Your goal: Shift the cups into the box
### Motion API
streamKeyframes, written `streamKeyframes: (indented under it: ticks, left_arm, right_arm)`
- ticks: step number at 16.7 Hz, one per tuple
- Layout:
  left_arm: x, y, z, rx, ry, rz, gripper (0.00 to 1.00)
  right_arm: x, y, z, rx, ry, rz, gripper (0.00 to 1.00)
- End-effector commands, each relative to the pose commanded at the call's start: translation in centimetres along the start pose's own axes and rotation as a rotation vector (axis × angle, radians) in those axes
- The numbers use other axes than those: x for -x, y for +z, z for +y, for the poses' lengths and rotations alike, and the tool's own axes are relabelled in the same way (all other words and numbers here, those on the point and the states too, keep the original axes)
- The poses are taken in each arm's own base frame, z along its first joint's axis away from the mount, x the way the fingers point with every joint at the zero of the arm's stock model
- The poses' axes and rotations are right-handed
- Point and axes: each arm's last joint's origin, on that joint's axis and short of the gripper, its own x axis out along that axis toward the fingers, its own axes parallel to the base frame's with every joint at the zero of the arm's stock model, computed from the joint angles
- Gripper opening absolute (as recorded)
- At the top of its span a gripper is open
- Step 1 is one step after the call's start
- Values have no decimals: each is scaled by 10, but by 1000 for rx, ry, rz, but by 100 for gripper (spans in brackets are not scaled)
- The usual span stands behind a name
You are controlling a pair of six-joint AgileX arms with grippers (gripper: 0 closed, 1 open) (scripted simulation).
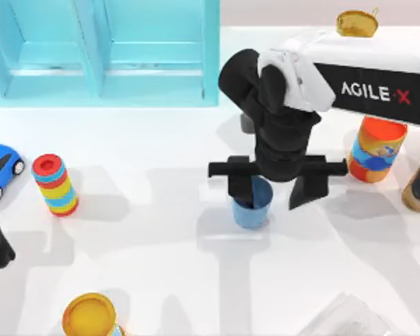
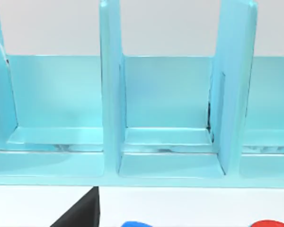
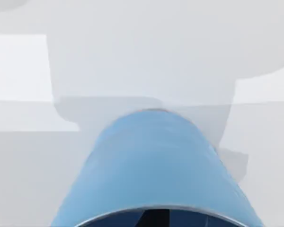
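White table (image 1: 154, 238) carries a turquoise compartmented box (image 1: 101, 52) at its back left. Near the middle, my right gripper (image 1: 276, 187) hangs over the blue cup (image 1: 253, 204), fingers spread wide, one dipping inside its rim.

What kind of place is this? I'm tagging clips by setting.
Likely a rendered tabletop test scene, not a real room: a plain white table, a light blue box with compartments, and scattered props such as a blue cup under the right end effector.
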Motion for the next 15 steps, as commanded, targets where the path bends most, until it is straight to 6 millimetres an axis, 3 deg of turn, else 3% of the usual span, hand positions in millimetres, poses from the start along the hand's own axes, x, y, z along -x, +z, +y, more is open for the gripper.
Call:
streamKeyframes:
  ticks: [5,15]
  left_arm:
    - [0,0,0,0,0,0,100]
    - [0,0,0,0,0,0,100]
  right_arm:
    - [0,0,0,0,0,0,2]
    - [2,1,-1,-1,1,-2,0]
